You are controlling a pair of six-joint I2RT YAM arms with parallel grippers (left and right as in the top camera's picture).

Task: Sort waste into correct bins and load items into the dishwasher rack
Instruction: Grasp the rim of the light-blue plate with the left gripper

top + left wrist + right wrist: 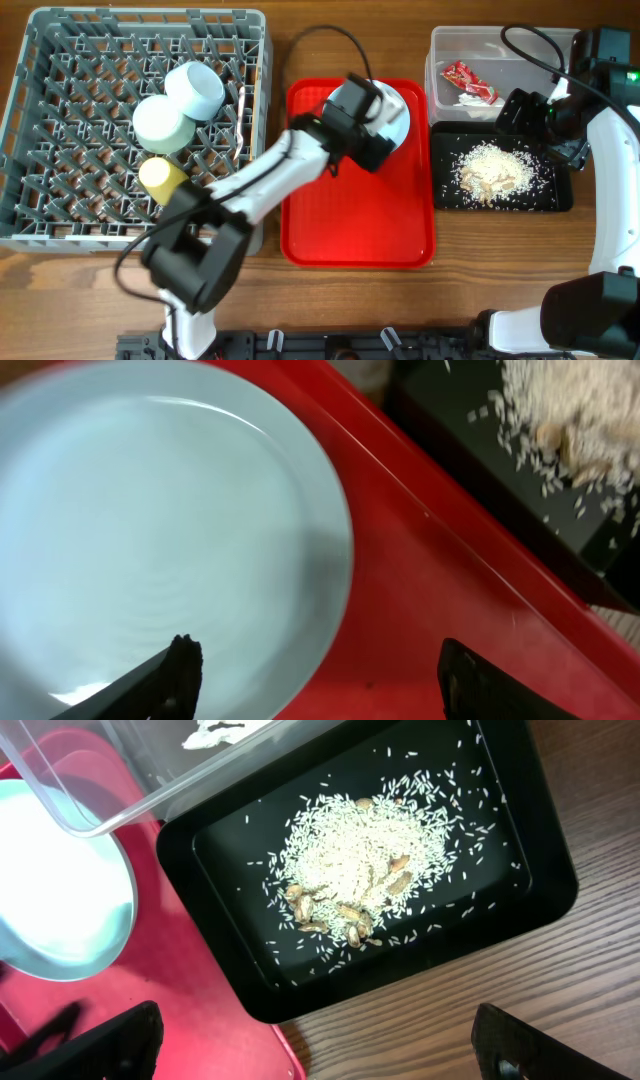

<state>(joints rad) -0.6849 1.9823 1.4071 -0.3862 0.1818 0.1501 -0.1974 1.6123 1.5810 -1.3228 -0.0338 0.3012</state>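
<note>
left pincer [320,672] astride plate [150,540] edge

One plate [403,120], two bowls [194,90] [160,123], one cup [160,177], one rack [140,14], one red tray [350,220], two bins [445,197] [433,70], one wrapper [470,82].

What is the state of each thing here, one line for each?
plate: empty, on red tray
black tray: holds rice
clear tub: holds wrapper, paper scrap
rack: holds blue bowl, green bowl, yellow cup
left tool: open, over plate
right tool: open, above black tray
</note>
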